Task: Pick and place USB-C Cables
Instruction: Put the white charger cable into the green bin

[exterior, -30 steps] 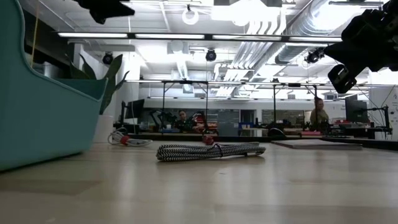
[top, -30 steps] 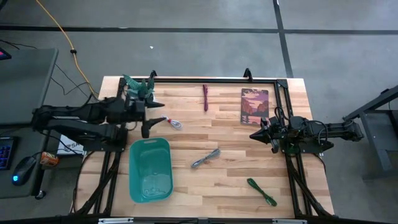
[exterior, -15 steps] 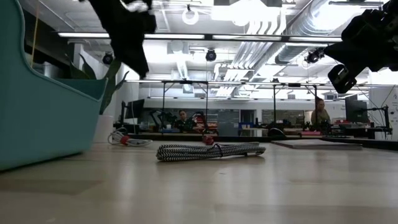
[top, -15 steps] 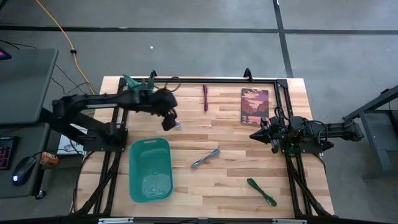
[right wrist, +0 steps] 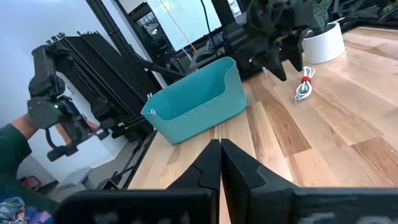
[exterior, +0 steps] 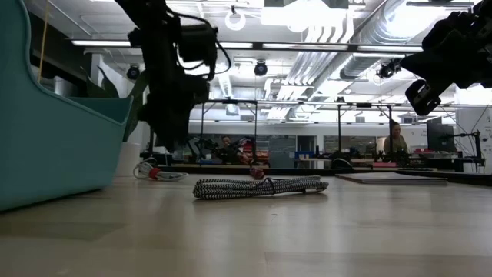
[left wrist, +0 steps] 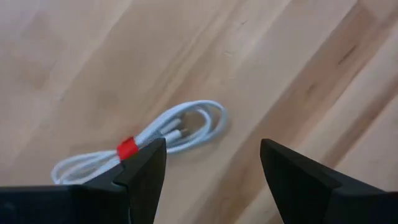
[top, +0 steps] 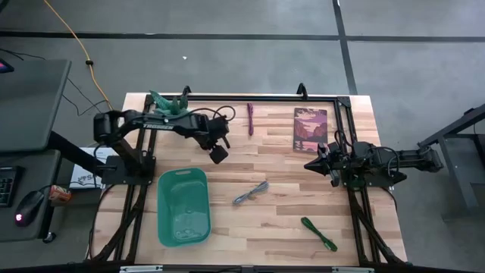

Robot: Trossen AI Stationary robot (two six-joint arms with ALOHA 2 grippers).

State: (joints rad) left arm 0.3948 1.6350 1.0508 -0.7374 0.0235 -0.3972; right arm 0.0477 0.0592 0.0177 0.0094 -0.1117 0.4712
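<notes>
**Left gripper over the white-and-red cable, jaws spread**

Left gripper [top: 218, 154] hangs above the table's left-centre, just over the white cable with the red band [left wrist: 163, 137]. Jaws spread wide, nothing between them. Wrist view: the cable lies flat on bare wood, just off the gap and toward one finger [left wrist: 140, 177], with the red band close to that fingertip and the open loop reaching into the gap. Its long axis runs at a slant across the line between the fingers, not square to it; loop end points away from the band, tail end partly hidden behind the finger.

From the right wrist view the same cable [right wrist: 303, 87] sits beside the left arm, past the teal bin [right wrist: 196, 102].

Right gripper [top: 317, 163] waits at the right edge, fingers pressed together, well apart from this cable. Left arm is plainly the nearer.

Judgement: a small shift toward the band, then straight down, should centre the bundle.

Other cables: maroon [top: 250, 118] near the far rail, grey [top: 251, 192] mid-table, green [top: 318, 233] near front-right.
</notes>
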